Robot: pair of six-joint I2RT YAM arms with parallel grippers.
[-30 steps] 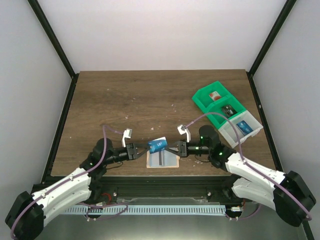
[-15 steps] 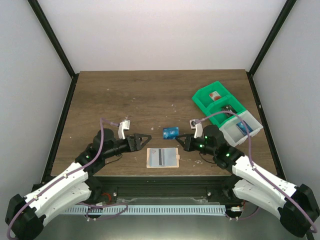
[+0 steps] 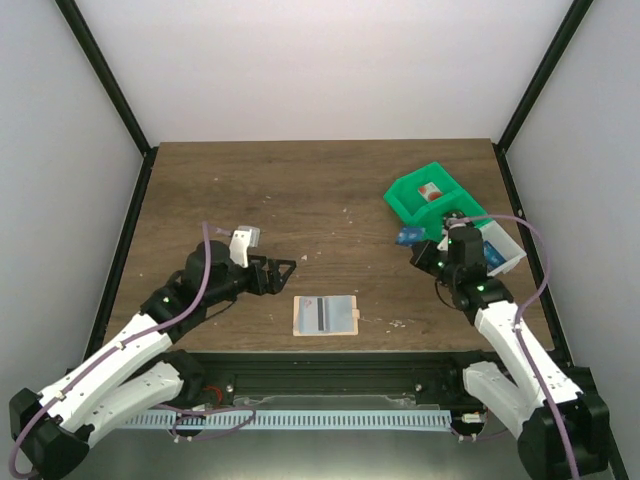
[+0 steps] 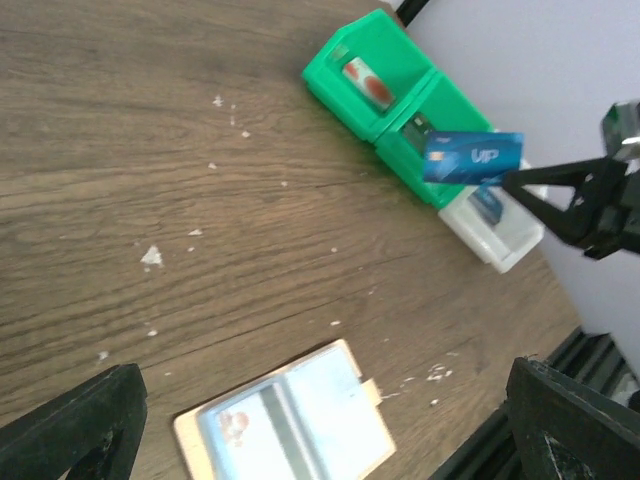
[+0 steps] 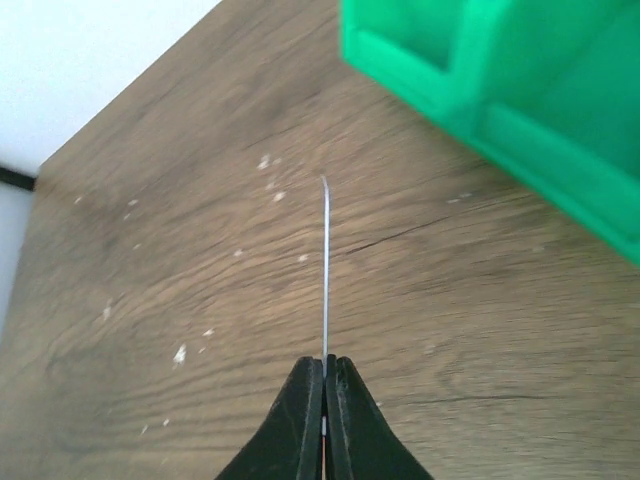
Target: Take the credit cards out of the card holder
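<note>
Blue card (image 4: pixel 472 157), pinched in right hand (image 5: pixel 324 368), now clear of card holder (image 3: pixel 353 320); left hand (image 3: pixel 289 272) has released, wide; striped card (image 3: pixel 320 314) remains

Two credit cards are counted: one blue card (image 4: pixel 473 158) and one pale card (image 4: pixel 290 425) with a dark stripe. One card holder (image 4: pixel 188 440) is seen. One compartment tray (image 4: pixel 340 105) is counted on the one wooden surface (image 3: pixel 250 190). Three compartments are made out in it, two green and one white. One small item is seen in each, three in all: one red-and-white item (image 4: pixel 365 82), one dark item (image 4: pixel 418 128) and one blue item (image 4: pixel 487 205). Two arms are counted, a left arm (image 3: pixel 130 345) and a right arm (image 3: pixel 510 335). Each carries one two-fingered pincer: the left pincer (image 3: pixel 288 275) and the right pincer (image 5: pixel 324 368). Pale specks on the surface are too many to be counted.
</note>
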